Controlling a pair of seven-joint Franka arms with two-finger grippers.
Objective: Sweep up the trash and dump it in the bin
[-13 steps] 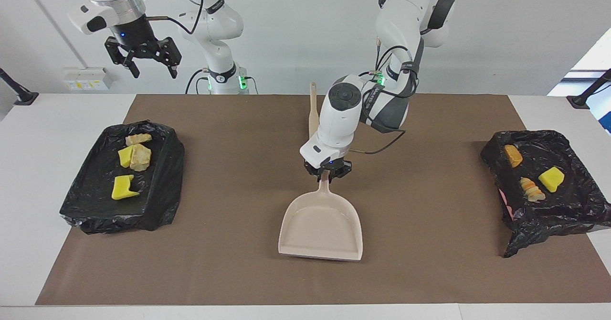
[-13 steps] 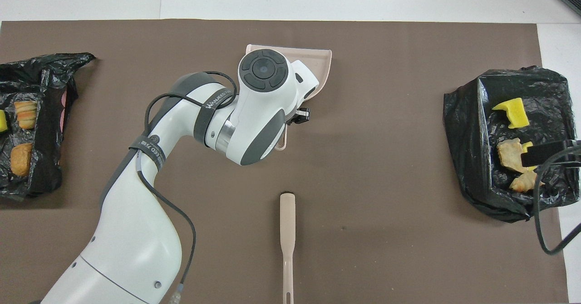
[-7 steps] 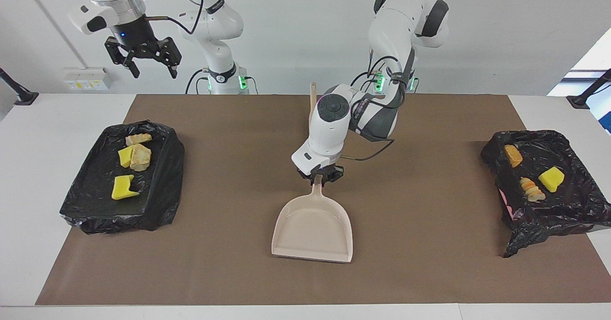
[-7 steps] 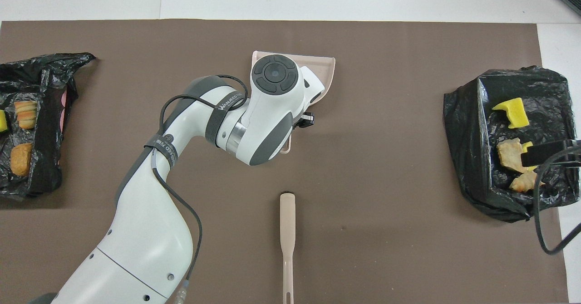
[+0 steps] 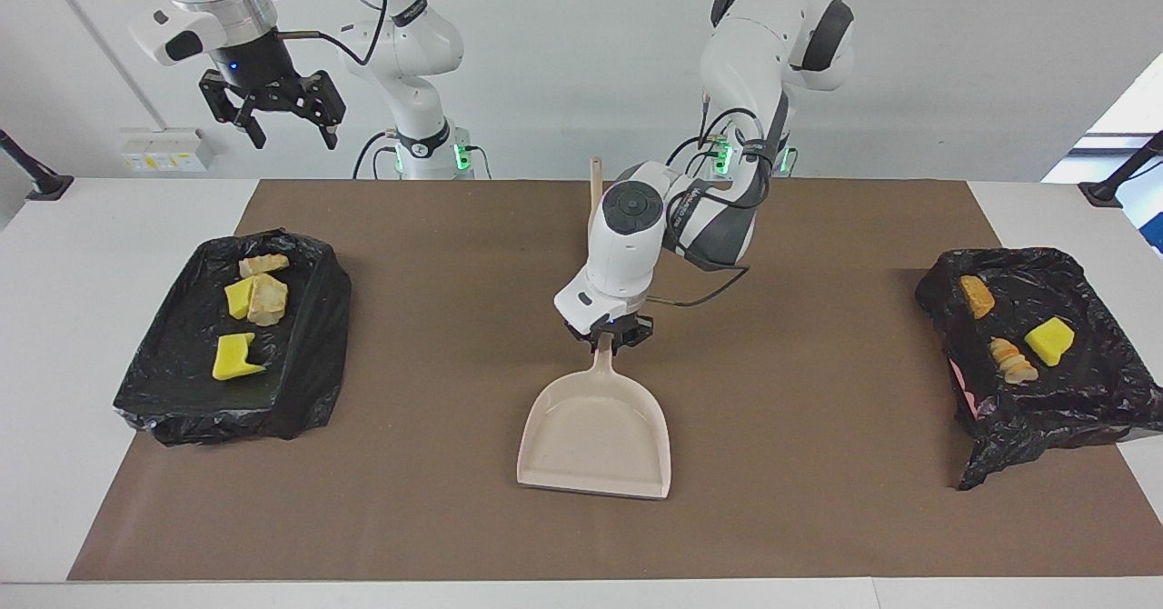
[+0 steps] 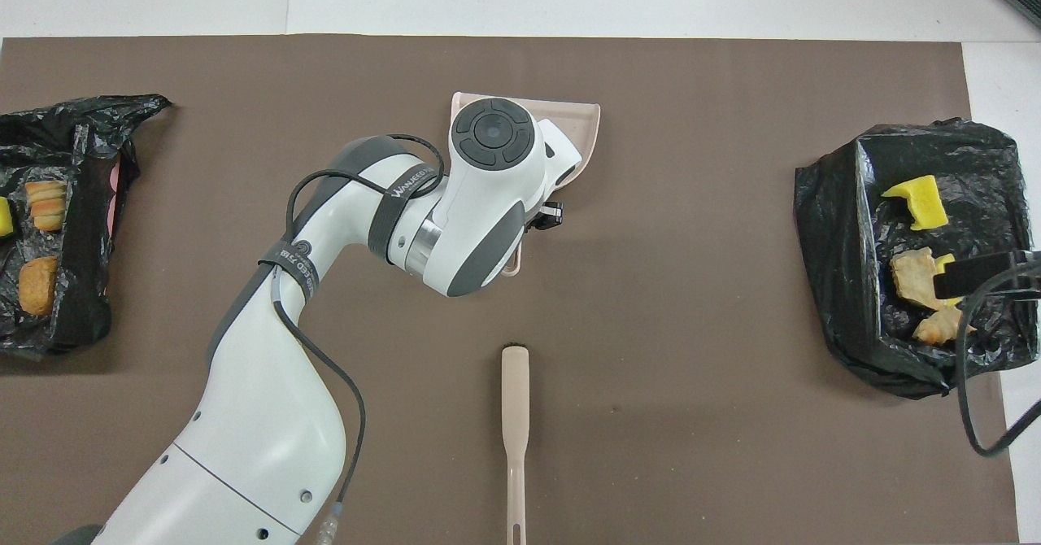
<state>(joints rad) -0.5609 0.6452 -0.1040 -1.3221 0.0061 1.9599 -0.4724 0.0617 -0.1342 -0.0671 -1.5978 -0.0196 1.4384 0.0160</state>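
Trash: four scraps lie in the black-lined bin at the right arm's end of the counter; three scraps lie in the second lined bin at the left arm's end. Both groups are well apart from either set of fingers.

Dustpan: flat on the brown mat at mid-counter, pan empty, mouth facing away from the robots. Its handle runs up between the fingers of the left gripper, which are closed on the handle; the pan lies just below them in the facing view. In the overhead view the left arm's wrist covers the handle and most of the pan.

Brush: lies on the mat nearer to the robots than the dustpan, apart from the left gripper's fingers.

Right gripper: waits raised, above the counter's robot-side edge near the four-scrap bin, fingers spread and holding nothing.
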